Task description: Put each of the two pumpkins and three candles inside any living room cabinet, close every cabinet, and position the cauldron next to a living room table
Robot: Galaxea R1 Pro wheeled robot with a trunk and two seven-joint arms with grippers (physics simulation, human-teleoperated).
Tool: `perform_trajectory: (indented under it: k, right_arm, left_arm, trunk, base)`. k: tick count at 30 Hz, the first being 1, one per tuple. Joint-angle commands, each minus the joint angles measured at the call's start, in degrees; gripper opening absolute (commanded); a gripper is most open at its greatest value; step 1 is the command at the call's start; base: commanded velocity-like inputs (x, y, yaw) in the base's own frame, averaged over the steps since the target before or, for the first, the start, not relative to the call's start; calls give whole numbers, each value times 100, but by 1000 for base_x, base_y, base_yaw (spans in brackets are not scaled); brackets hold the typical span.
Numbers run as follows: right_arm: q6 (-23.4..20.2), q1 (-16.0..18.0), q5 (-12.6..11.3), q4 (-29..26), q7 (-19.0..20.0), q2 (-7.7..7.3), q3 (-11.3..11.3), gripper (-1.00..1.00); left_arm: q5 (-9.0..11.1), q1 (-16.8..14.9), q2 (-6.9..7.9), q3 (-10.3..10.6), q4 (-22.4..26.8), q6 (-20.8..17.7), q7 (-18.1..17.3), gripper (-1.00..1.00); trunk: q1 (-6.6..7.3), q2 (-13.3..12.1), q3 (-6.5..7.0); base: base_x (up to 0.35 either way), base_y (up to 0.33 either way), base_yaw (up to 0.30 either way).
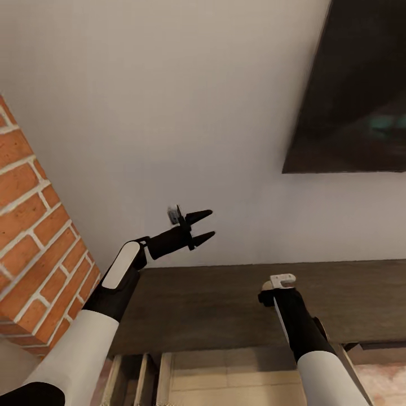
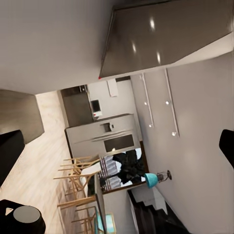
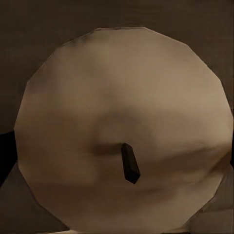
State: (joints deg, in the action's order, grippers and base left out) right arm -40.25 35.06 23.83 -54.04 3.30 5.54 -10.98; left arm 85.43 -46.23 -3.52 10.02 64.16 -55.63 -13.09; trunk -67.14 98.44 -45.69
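A cream candle [image 3: 122, 126] with a short dark wick looms close under my right gripper; a sliver of this candle [image 1: 265, 286] peeks out beside the right wrist. That arm points straight down at the dark-brown cabinet [image 1: 214, 304] top, and its own wrist hides the right gripper [image 1: 275, 296]. A black finger [image 3: 4, 148] shows on each side of the candle, but I cannot tell whether the jaws grip it. My left gripper [image 1: 204, 225] hangs open and empty in front of the white wall, above the cabinet's left part. No pumpkin or cauldron is in view.
A drawer [image 1: 237, 372] of the cabinet stands pulled out below me, pale inside. A brick fireplace wall [image 1: 34, 225] rises at the left. A dark screen [image 1: 355, 96] hangs on the wall at upper right. The left wrist view looks across to a far kitchen with wooden chairs [image 2: 78, 180].
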Motion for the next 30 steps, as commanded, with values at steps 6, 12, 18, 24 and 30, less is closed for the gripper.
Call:
perform_trajectory:
  k: [6, 12, 18, 24, 30]
  right_arm:
    - [0, 1, 8, -1, -5, 0, -1, -100]
    - [0, 1, 8, -1, -5, 0, 0, -100]
    - [0, 1, 8, -1, -5, 0, -1, -100]
    - [0, 1, 8, -1, -5, 0, 0, -100]
    - [0, 1, 8, -1, -5, 0, -1, -100]
  left_arm:
    - [0, 0, 0, 0, 0, 0, 0, 100]
    - [0, 0, 0, 0, 0, 0, 0, 100]
    - [0, 0, 0, 0, 0, 0, 0, 100]
    - [0, 0, 0, 0, 0, 0, 0, 100]
    - [0, 0, -2, 0, 0, 0, 0, 100]
  trunk:
    - [0, 0, 0]
    - [0, 0, 0]
    - [0, 0, 0]
    - [0, 0, 0]
    - [0, 0, 0]
  base:
    - [0, 0, 285]
    - [0, 0, 285]
    - [0, 0, 285]
    - [0, 0, 285]
    - [0, 0, 285]
